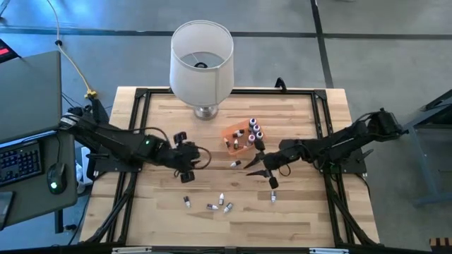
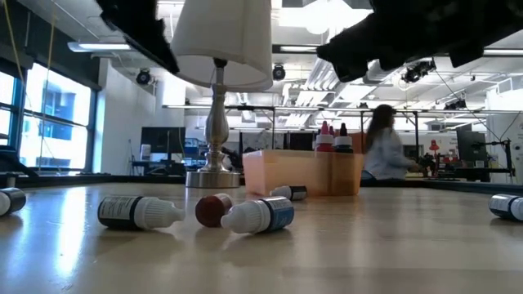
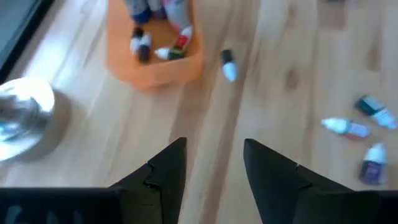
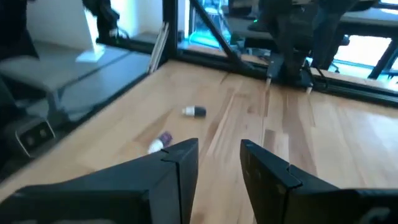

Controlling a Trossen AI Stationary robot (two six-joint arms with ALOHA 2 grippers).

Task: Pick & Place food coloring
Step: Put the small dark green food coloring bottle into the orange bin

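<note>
Several tiny food coloring bottles lie on their sides on the wooden table: a loose group near the front (image 1: 215,204), one (image 1: 236,164) beside the tray, one (image 1: 273,196) to the right. More bottles (image 1: 253,130) stand or lie in the orange tray (image 1: 233,134). My left gripper (image 1: 191,156) hovers left of the tray, open, with bare table between its fingers (image 3: 214,146). My right gripper (image 1: 253,162) hovers just in front of the tray, open and holding nothing (image 4: 219,146). Its wrist view shows two lying bottles (image 4: 194,111), (image 4: 160,142) ahead.
A white lampshade on a metal foot (image 1: 202,60) stands at the far edge, to the left of the tray and a little behind it. A black frame (image 1: 141,95) runs round the table. A person (image 2: 388,151) is in the room behind. Bare wood lies at the near right (image 1: 311,219).
</note>
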